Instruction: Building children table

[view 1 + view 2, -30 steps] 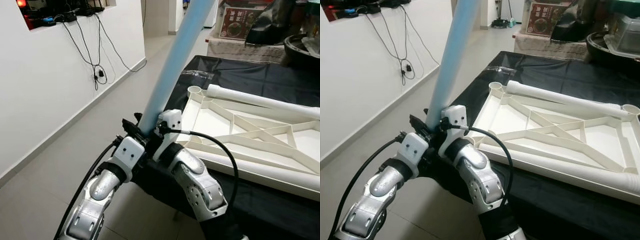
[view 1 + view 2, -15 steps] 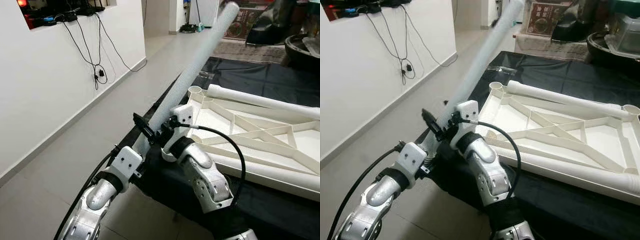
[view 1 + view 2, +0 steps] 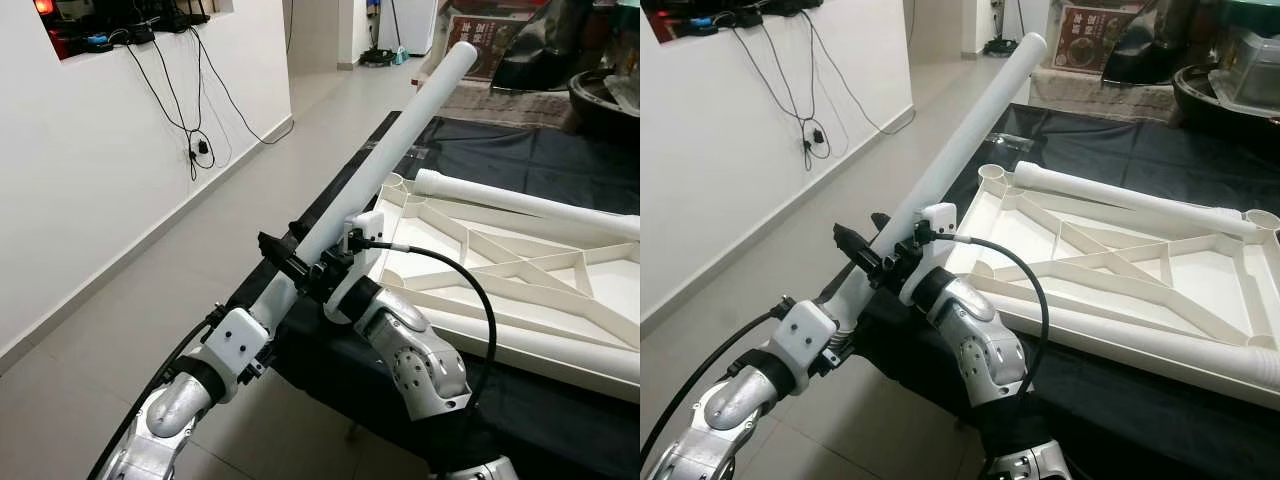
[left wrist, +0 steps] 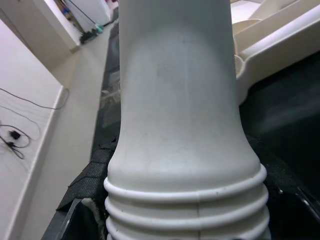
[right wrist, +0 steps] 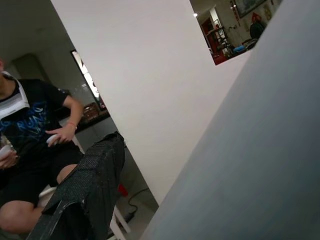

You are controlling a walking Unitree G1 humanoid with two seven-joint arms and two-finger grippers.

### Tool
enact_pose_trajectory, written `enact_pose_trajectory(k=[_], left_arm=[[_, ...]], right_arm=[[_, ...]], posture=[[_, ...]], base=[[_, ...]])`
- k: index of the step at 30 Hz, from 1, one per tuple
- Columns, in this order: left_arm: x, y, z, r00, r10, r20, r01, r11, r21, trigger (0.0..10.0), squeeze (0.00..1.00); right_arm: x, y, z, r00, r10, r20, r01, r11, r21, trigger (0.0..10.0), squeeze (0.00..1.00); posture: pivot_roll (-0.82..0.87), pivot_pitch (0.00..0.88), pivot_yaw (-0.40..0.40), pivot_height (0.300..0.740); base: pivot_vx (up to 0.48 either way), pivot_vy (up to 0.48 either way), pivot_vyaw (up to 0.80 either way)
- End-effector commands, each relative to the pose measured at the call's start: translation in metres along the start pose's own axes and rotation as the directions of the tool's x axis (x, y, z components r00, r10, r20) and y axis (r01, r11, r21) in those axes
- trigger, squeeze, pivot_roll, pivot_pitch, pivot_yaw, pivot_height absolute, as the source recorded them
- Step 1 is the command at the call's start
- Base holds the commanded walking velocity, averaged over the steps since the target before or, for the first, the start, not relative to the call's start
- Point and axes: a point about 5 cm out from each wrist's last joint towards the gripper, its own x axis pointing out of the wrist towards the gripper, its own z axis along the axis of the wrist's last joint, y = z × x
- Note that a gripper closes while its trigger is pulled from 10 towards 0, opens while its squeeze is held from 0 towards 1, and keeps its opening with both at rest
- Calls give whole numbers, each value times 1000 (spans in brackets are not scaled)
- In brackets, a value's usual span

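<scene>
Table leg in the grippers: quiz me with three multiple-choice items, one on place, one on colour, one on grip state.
1. Where does the tabletop frame lie?
A. On the floor
B. On the black-covered table
C. Against the wall

2. What colour is the table leg?
A. White
B. Red
C. Green

3. How is the leg held?
A. Lying loose
B. By one gripper
C. By both grippers

Key: B, the frame rests upside down on the black cover; A, the tube is plain white; B, only the left gripper clamps its lower end.
</scene>
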Motion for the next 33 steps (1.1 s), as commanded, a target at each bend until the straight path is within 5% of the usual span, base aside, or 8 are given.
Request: enact_pose_trajectory(k=[1,15,33], left_arm=[[-4,-1,3,999,-45,3,45,999,-6,10000,0],[-15,-1,-1,992,-125,-20,124,990,-61,10000,0],[-15,-6,-1,989,-148,-21,146,986,-75,10000,0]], right_arm=[[5,5,4,999,49,4,-49,999,7,10000,0],[-5,19,-5,973,222,-65,-216,972,93,10000,0],[-5,24,-5,965,254,-70,-245,963,109,10000,0]], posture=[[39,38,35,740],[47,46,35,740],[46,48,34,740]], base=[[0,0,0],[0,0,0],[0,0,0]])
